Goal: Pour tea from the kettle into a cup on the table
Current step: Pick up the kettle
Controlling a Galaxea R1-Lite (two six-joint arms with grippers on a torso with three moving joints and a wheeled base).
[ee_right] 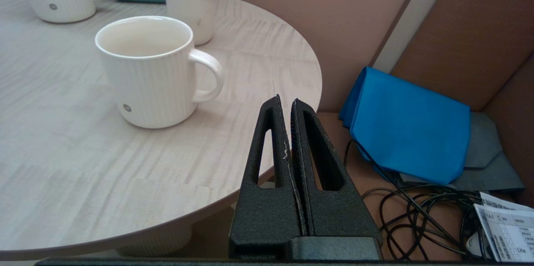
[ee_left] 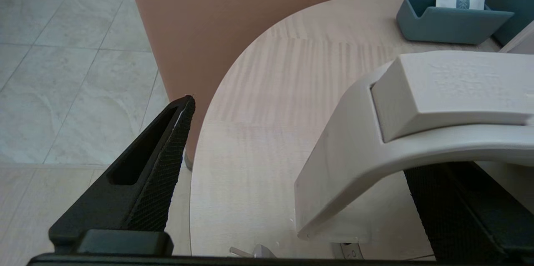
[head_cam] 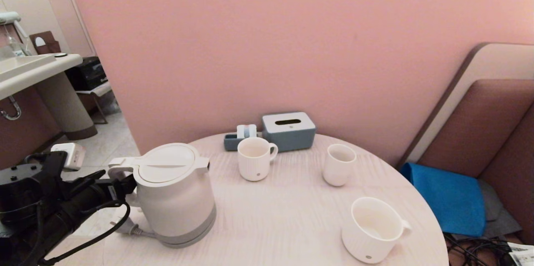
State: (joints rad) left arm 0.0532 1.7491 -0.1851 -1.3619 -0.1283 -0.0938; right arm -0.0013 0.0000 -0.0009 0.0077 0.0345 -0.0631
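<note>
White kettle (head_cam: 175,195) stood unlifted, my left gripper (ee_left: 292,166) gaping wide around its handle (ee_left: 375,149), cup (head_cam: 373,228) unfilled, right gripper (ee_right: 290,109) closed, empty.

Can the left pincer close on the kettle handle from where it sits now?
Probably yes. The left pincer is open with the kettle handle already between its fingers: one finger outside the loop, the other under it. Nothing else lies between them. The right pincer stays parked off the table edge.

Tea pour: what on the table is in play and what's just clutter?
In play: kettle, left gripper open around its handle, wide ribbed cup, table.
Clutter: narrower mug, slim cup, tissue box, grey tray.
</note>
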